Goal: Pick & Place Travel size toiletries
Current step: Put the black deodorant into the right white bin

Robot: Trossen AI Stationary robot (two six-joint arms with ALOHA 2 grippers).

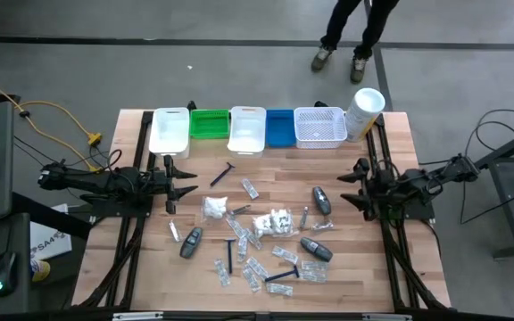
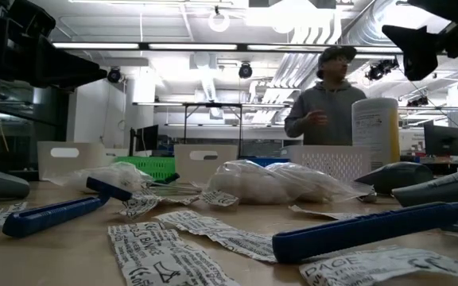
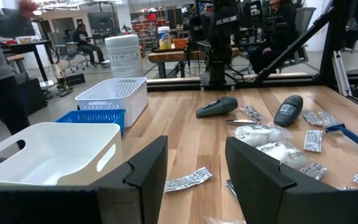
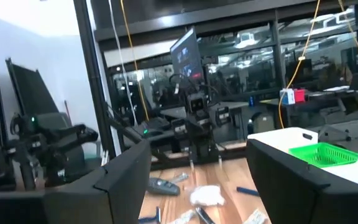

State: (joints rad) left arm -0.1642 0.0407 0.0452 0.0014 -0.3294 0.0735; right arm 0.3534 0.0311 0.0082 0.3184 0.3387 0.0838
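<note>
Nearest the lens, printed sachets and blue razors, strewn loose on the wooden counter for picking. Left gripper beside white bin, fingers parted, empty. Bins lined along the far edge, probably for sorting. Right gripper likewise agape, holding nothing.

A big robot lab: bright ceiling lights, silver pipes overhead, black computer screens, a person standing.
</note>
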